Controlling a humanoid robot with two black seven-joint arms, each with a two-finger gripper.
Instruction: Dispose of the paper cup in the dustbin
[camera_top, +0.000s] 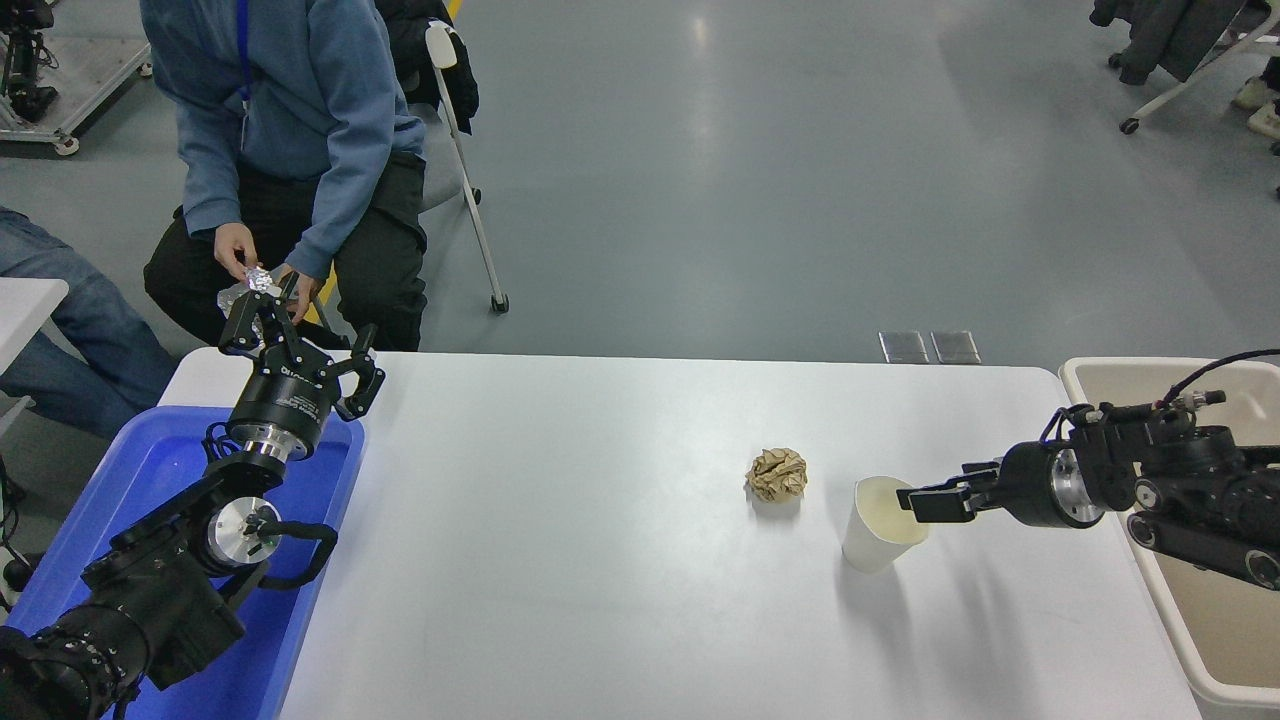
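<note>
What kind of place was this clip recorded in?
Most likely a robotics lab or test hall: a bare grey floor, a white table with the robot's two black arms, a seated person at the far side, and rolling chairs behind.

A crumpled brown paper ball (776, 474) lies right of the middle of the white tabletop (560, 560), a blue tub (150, 470) sits at its left edge, and beyond the far left corner a seated person (290, 150) in a blue top holds a scrap of foil (258, 279).
</note>
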